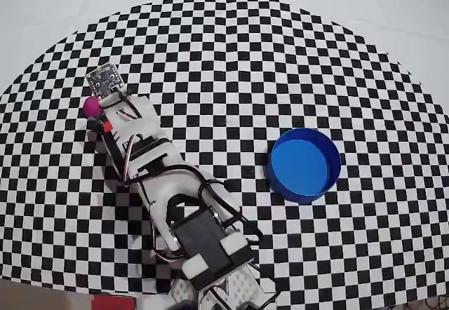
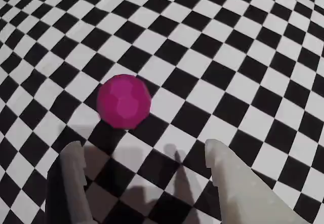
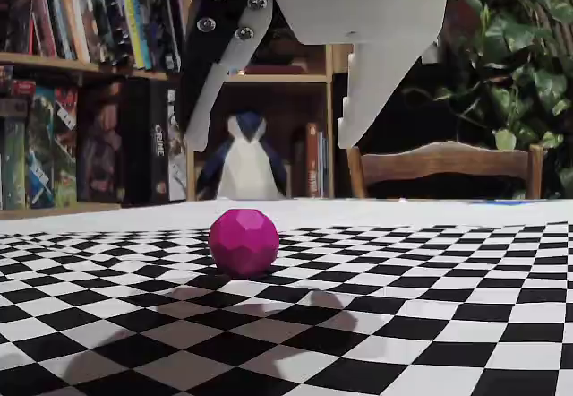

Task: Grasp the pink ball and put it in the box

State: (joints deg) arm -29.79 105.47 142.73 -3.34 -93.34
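Overhead view, left to right: the pink ball [image 1: 90, 106] sits on the checkered mat [image 1: 231, 57] at far left, partly tucked under the arm's head. The arm [image 1: 161, 177] runs diagonally from bottom centre up to it. The box [image 1: 304, 164], round and blue, stands well apart to the right and looks empty.

Wrist view, left to right: left fingertip [image 2: 71, 168], ball above and between, right fingertip [image 2: 228, 173]. The gripper [image 2: 144, 155] is spread wide, nothing held. The ball [image 2: 124, 101] lies ahead of the tips, nearer the left finger than the right, not touching either.

Fixed view: the ball [image 3: 243, 241] rests on the mat; both fingers hang above it, clear of it, with the gap roughly over the ball and slightly to its right.

Judgement: the coming move turns on the ball lying forward of and below the open jaws, offset to the left finger's side. A descent with a small forward reach seems needed before closing. Being a sphere, it has no long axis to align with; it could roll off if the left finger nudges it first.
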